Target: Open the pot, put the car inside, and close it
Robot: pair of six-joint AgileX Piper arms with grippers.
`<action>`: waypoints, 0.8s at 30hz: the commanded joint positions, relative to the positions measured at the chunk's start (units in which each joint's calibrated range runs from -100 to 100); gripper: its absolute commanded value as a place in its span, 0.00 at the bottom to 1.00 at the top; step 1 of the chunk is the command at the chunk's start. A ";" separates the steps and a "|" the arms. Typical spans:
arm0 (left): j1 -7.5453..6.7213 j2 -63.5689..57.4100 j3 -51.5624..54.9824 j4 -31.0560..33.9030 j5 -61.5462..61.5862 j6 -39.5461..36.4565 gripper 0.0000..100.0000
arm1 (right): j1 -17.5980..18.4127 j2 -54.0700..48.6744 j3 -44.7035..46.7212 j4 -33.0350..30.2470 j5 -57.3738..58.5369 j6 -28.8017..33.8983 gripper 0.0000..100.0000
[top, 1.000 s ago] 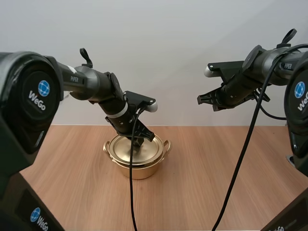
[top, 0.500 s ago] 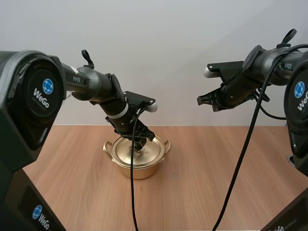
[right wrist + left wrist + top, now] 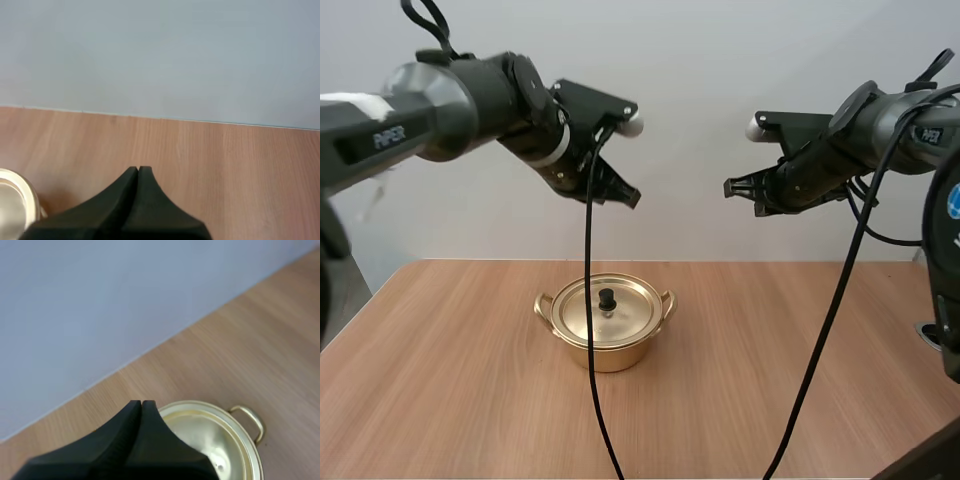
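Observation:
A gold pot (image 3: 606, 338) with two side handles stands on the wooden table, its lid (image 3: 606, 310) on, with a black knob (image 3: 607, 298) in the middle. My left gripper (image 3: 628, 197) hangs high above the pot, shut on nothing; in the left wrist view its fingers (image 3: 141, 407) lie together over the pot's rim (image 3: 215, 440). Up at the right, well clear of the table, my right gripper (image 3: 732, 190) is also shut and empty. In the right wrist view its fingers (image 3: 138, 172) form one wedge, with the pot's edge (image 3: 15, 200) beside them.
The wooden table (image 3: 770, 380) runs wide on all sides of the pot, and a plain pale wall (image 3: 700, 100) rises behind it.
My left gripper has let go of the lid knob and risen well above the pot; the lid stays on. The right arm has barely shifted.

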 commanded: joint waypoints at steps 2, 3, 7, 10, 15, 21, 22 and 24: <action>-0.05 -10.49 -0.47 -0.02 -0.53 -1.09 0.00 | -0.01 -3.50 0.00 5.20 4.03 4.57 0.00; -0.05 -13.14 -0.47 -0.18 -0.53 -2.32 0.00 | -0.01 -5.00 0.00 7.20 5.63 2.78 0.00; -0.05 -23.24 -0.47 -0.44 6.07 -6.61 0.00 | 0.82 -12.90 0.00 10.74 9.62 -6.67 0.00; -0.05 -30.68 -0.47 -3.16 11.70 -6.61 0.00 | 1.72 -22.24 0.14 10.74 8.54 -6.67 0.00; -0.05 -41.73 -0.47 -7.45 17.84 -6.61 0.00 | 3.03 -37.58 0.14 11.07 7.87 -6.76 0.00; -0.05 -50.75 -0.47 -8.33 20.80 -7.04 0.00 | 3.03 -49.21 0.14 10.78 12.66 -6.76 0.00; -0.05 -51.69 -0.47 -9.27 22.79 -7.03 0.00 | 3.03 -50.55 0.47 10.78 13.97 -6.76 0.00; 0.02 -53.48 -0.29 -9.70 30.26 -9.11 0.00 | 3.03 -53.85 2.45 12.32 15.09 -6.76 0.00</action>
